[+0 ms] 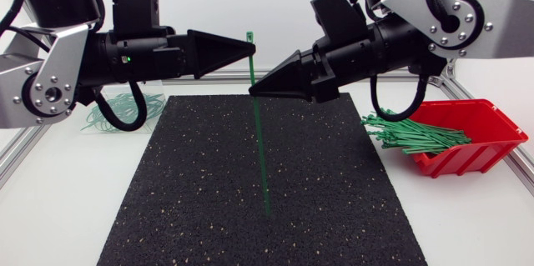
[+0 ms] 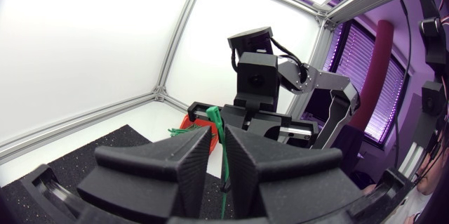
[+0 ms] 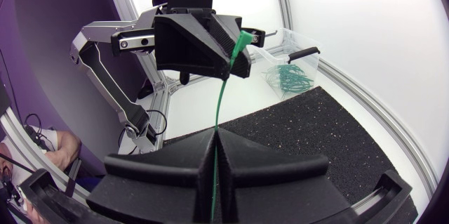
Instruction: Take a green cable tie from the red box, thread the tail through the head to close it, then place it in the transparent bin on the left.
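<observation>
Our two grippers meet above the far edge of the black mat [image 1: 183, 183]. The left gripper [image 1: 249, 47] is pinched on the green cable tie [image 1: 260, 149] just below its head, and the right gripper [image 1: 255, 89] is pinched on the strap lower down. The tail hangs toward the mat's middle; we cannot tell whether it touches. Off the mat's right edge, the red box [image 1: 492, 124] spills loose ties [image 1: 409, 135] toward the mat. Off its far left corner, our left arm [image 1: 125, 53] partly hides the transparent bin [image 1: 93, 122]; the right wrist view shows it unobstructed. Open mat surrounds the tail.
</observation>
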Available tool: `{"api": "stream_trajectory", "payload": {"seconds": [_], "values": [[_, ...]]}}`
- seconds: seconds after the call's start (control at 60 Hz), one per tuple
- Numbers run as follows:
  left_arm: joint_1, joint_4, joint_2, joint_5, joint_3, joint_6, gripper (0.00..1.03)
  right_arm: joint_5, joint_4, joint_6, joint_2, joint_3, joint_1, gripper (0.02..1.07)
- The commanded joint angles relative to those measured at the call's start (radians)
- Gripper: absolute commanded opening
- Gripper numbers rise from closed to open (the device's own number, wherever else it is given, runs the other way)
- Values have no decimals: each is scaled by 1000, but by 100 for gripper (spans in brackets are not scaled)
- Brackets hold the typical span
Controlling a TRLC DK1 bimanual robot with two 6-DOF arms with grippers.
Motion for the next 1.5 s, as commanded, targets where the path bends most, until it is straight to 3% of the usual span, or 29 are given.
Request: {"api": "stream_trajectory", "payload": {"seconds": [0.0, 0.767, 1.483], "values": [[8, -3, -17, 10, 23, -22, 17, 0, -4, -16, -17, -20, -3, 7], [-1, -7, -24, 18, 4, -20, 10, -5, -4, -16, -34, -23, -10, 7], [-12, -20, -24, 29, 14, -22, 14, -3, -7, -16, -27, -29, 5, 8]]}}
